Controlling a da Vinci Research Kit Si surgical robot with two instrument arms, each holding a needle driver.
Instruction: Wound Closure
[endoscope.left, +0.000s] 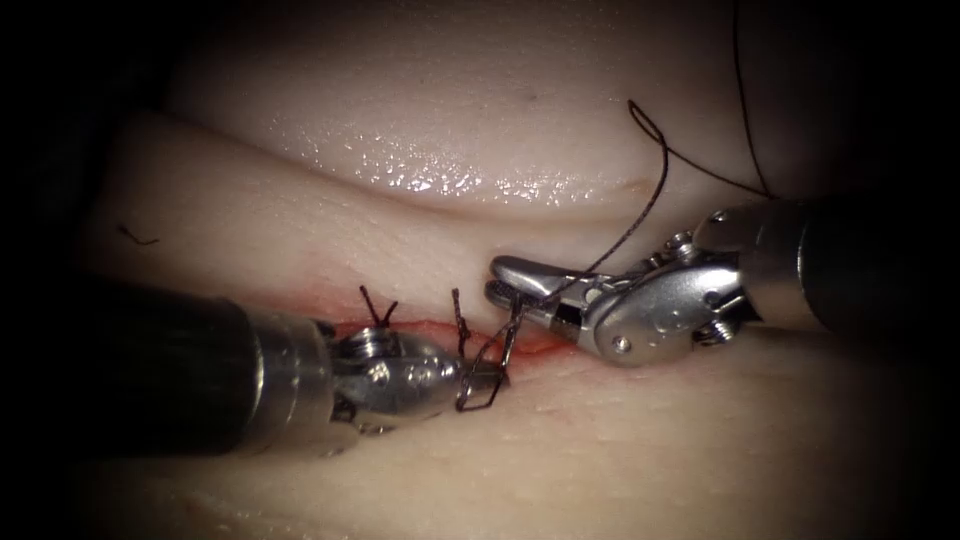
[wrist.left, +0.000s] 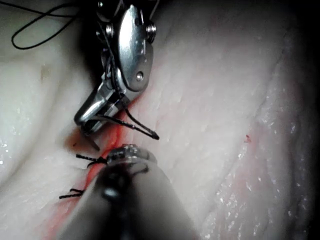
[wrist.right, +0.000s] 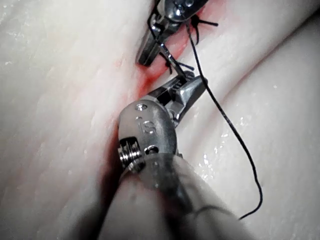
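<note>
The cut (endoscope.left: 420, 323) runs across the tissue (endoscope.left: 450, 120), with red fluid along it. Two tied stitches (endoscope.left: 378, 305) (endoscope.left: 460, 322) stand on it with short cut ends. My right tool (endoscope.left: 505, 280) reaches in over the cut's right part, jaws shut on the dark thread (endoscope.left: 640, 215). From there the thread (wrist.right: 225, 120) drops to a loop around the tip of my left tool (endoscope.left: 482, 388), which lies along the cut from the left. I cannot tell whether the left tool grips that loop. The right tool (wrist.left: 90, 120) also appears in the left wrist view.
The long thread curls in a loop (endoscope.left: 648, 120) on the far tissue and trails off behind the right shaft (endoscope.left: 850, 265). A small cut end of thread (endoscope.left: 138, 237) lies on the tissue at far left. A fold of tissue (endoscope.left: 430, 180) rises behind the cut.
</note>
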